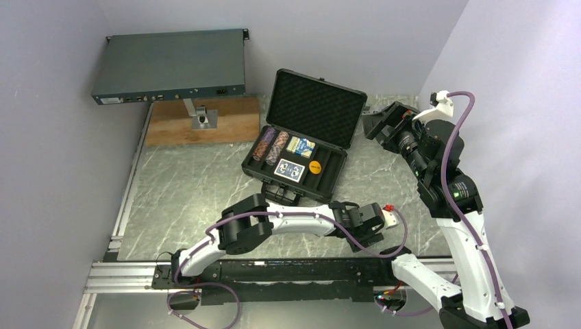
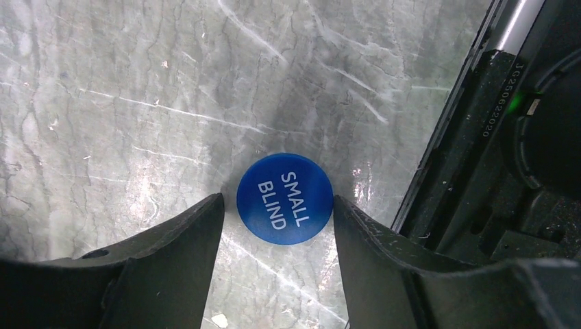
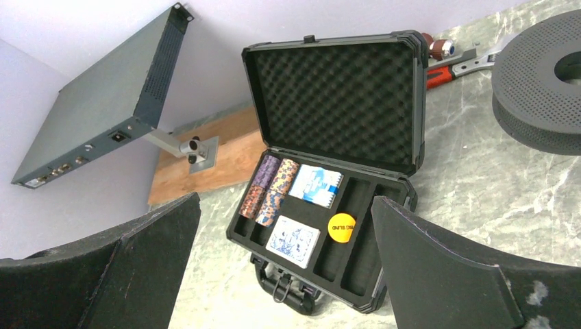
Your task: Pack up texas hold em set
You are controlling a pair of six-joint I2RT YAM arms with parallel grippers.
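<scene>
The black briefcase [image 1: 301, 147] lies open mid-table, lid up, and also shows in the right wrist view [image 3: 329, 103]. Its tray holds two brown-patterned chip rolls [image 3: 268, 189], two blue card decks [image 3: 315, 185] [image 3: 293, 240] and an orange button [image 3: 341, 227]. A blue "SMALL BLIND" button [image 2: 284, 199] lies flat on the table near the front rail. My left gripper [image 2: 277, 201] is open, pointing down, with one finger on each side of the button; it also shows in the top view [image 1: 366, 227]. My right gripper [image 3: 285, 200] is open and empty, raised right of the case [image 1: 378, 127].
A grey rack unit [image 1: 170, 65] stands on a post over a wooden board [image 1: 202, 120] at the back left. A dark round spool [image 3: 541, 82] and red-handled tools [image 3: 445, 58] lie behind the case on the right. The black front rail [image 2: 466, 137] runs close beside the blue button.
</scene>
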